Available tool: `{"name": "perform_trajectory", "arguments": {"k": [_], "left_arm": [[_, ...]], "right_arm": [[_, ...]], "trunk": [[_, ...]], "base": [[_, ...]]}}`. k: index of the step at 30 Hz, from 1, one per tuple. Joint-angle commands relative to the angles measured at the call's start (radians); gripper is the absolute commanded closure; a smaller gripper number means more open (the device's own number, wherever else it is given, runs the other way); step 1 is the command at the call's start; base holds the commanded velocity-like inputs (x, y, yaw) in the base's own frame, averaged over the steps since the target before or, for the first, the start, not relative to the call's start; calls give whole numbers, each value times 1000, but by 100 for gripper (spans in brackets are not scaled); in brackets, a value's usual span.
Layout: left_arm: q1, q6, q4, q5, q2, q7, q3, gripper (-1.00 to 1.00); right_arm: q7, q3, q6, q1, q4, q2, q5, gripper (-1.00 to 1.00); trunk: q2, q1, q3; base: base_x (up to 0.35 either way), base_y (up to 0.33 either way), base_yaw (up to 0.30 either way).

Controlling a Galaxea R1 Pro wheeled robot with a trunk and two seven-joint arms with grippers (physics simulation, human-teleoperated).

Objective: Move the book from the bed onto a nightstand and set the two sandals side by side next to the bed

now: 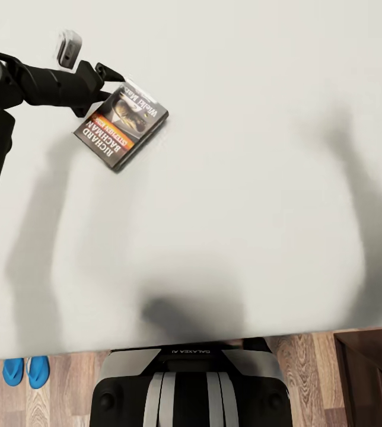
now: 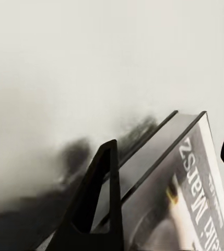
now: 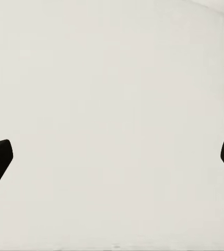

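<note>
Along the bottom of your head view you have a floor of warm brown wooden planks [image 1: 72,385], laid with a matt finish and a clear grain. It shows in two stretches, one toward the lower left and a narrower one toward the lower right. The left stretch looks paler, tan with fine streaks and thin seams between the boards. The right stretch is redder, with darker, swirling grain marks. How the planks run is hard to tell from this angle.
</note>
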Motion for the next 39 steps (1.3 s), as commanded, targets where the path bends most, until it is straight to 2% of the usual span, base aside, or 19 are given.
{"name": "perform_trajectory", "arguments": {"k": [1,14,21,27,39], "left_arm": [[0,7,-1,16,1,13,-14,-100],[-1,17,-5,29,3,21,-10,-100],[2,16,-45,26,4,59,-12,-100],[3,16,-59,31,3,104,-8,-100],[0,16,-63,35,1,116,-6,-100]], "right_arm": [[-6,1,7,-1,0,0,-9,-100],[-9,2,7,-1,0,1,-1,-100],[-13,3,7,-1,0,2,1,-100],[-15,3,7,-1,0,4,2,-100],[-15,2,7,-1,1,6,2,-100]], "trunk": [[0,0,-1],[0,0,-1],[0,0,-1],[0,0,-1],[0,0,-1]], "base": [[0,0,-232],[0,0,-89],[-40,-11,-6],[-237,-77,-1],[-285,-133,0]]}}
